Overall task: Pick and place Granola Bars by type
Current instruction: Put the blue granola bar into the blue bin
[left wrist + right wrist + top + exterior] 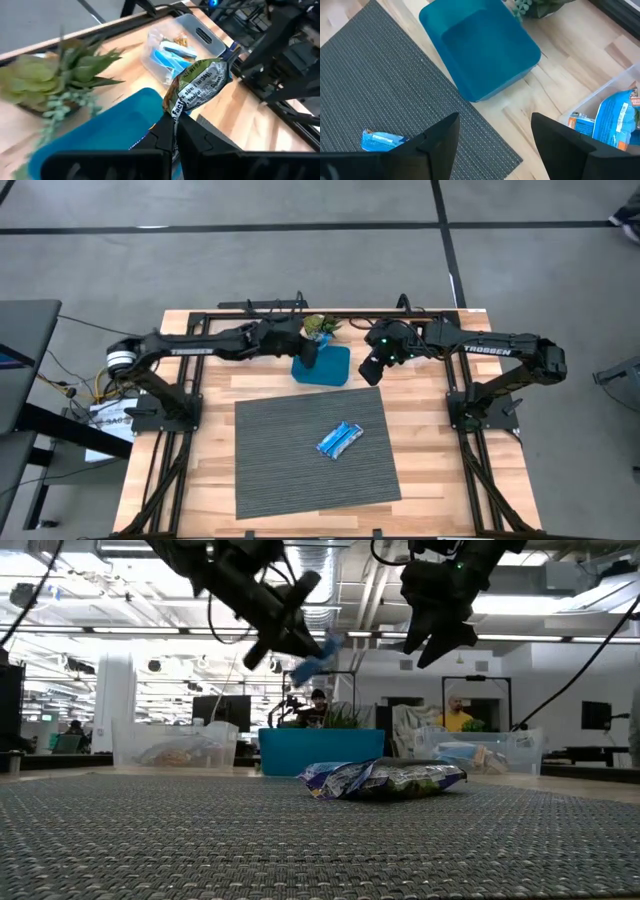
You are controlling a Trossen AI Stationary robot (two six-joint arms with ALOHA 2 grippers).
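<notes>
We see the left pincer raised above the blue square dish near the far edge of the desk, its fingers clamped on one granola bar, which stands up from between them; the wrapper side facing the wrist camera is pale and printed with what looks like a nutrition panel, where we can make out "size" and "240" but little more. In the low view the same bar shows as a blue scrap hanging in the air from the dark fingers. Two more blue-wrapped bars lie side by side, touching, near the middle of the grey woven mat, well apart from the dish; at desk level their crinkled wrappers carry print too small for us to read. The right pincer hovers just beside the dish on its right, over the desk's far part, its fingers spread wide with nothing between them. A clear bin past the dish holds further bars in blue and orange-marked wrappers. A small green plant stands just behind the dish. The word "TROSSEN" is legible in white on the right arm.
</notes>
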